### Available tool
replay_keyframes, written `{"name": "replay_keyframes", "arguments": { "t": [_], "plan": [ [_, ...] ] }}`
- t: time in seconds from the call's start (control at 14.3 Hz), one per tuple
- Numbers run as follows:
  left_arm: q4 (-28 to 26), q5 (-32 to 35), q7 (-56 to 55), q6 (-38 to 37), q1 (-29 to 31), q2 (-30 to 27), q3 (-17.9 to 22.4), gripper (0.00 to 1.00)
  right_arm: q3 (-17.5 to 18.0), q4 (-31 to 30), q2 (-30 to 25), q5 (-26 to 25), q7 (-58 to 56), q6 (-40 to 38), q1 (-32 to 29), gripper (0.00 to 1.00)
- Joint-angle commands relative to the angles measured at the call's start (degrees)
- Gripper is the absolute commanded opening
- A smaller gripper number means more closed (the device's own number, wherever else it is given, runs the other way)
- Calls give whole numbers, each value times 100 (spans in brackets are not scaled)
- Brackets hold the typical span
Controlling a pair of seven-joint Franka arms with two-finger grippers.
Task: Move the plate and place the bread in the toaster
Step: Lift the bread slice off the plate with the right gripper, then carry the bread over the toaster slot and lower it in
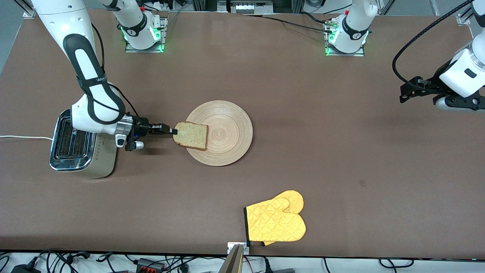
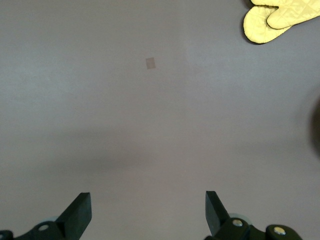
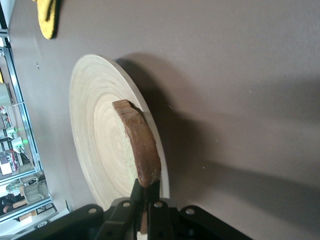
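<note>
The light wooden plate lies in the middle of the table. My right gripper is shut on the crust edge of the brown bread slice and holds it over the plate's rim toward the toaster. In the right wrist view the bread stands edge-on between the fingers with the plate beside it. The silver toaster stands toward the right arm's end of the table, its two slots facing up. My left gripper is open and empty, waiting over bare table at the left arm's end.
A yellow quilted oven mitt lies near the table's edge nearest the front camera; it also shows in the left wrist view. The toaster's white cord runs off the table's end.
</note>
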Motion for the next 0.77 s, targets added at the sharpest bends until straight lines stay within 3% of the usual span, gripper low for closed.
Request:
{"name": "replay_keyframes", "arguments": {
  "t": [0.0, 0.14, 0.35, 0.56, 0.7],
  "plan": [
    [3, -81, -43, -89, 27, -82, -30, 100, -31, 27, -235, 9, 266, -105, -36, 0],
    [3, -73, -43, -89, 27, -82, -30, 100, -119, 89, -454, -262, 940, -236, -27, 0],
    [3, -73, -43, -89, 27, -82, -30, 100, -198, 815, -587, -1788, 2144, -743, -36, 0],
    [3, -73, -43, -89, 27, -82, -30, 100, -366, 1791, -491, -2529, 2833, -1824, -184, 0],
    [3, -73, -43, -89, 27, -82, -30, 100, -392, 2371, -491, -3440, 2843, -2327, -308, 0]
  ]
}}
